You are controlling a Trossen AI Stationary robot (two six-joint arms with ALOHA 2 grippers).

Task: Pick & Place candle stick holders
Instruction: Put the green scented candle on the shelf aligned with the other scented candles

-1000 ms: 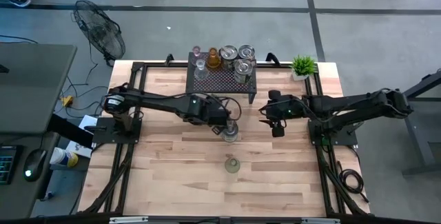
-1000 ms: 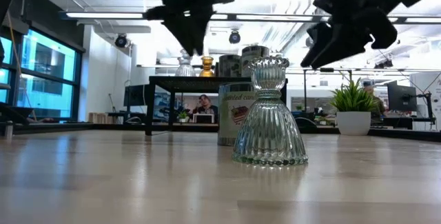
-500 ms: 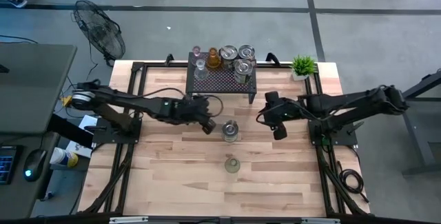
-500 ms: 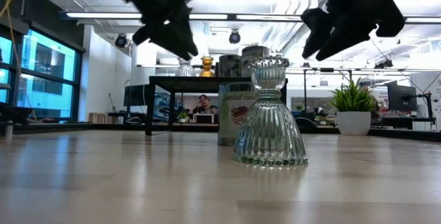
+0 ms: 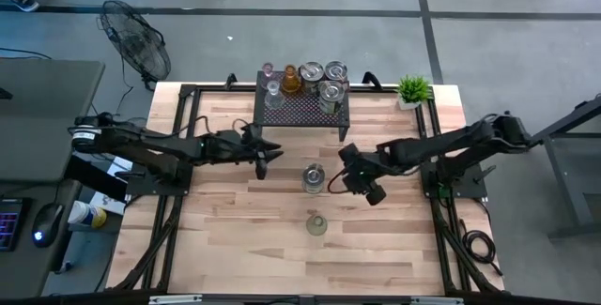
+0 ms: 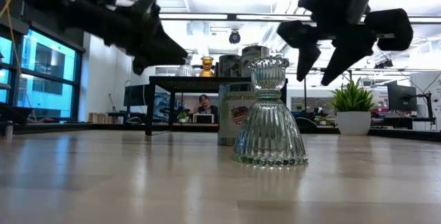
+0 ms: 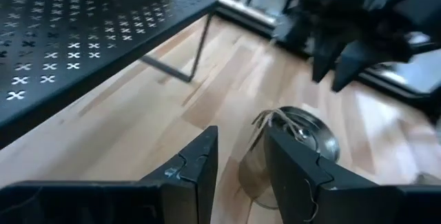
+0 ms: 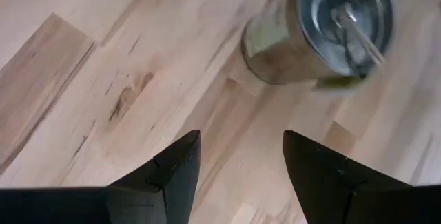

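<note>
You are looking at a light wooden table [image 5: 282, 239] on a grey concrete floor [image 5: 488, 23]. A standing fan [image 5: 136, 47] sits beyond its far left corner. Behind, an open room with bright ceiling strip lights [image 6: 207, 17], blue-lit windows [image 6: 34, 72] at left, and a seated person [image 6: 204, 105].

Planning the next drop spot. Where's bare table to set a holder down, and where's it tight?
Bare wood: the front strip below the clear ribbed holder, and the front corners. Also between the black rack and the potted plant. Crowded: the back of the rack top, with holders and tins, and mid-table, where the silvery tin sits between the left gripper and the open right gripper.
</note>
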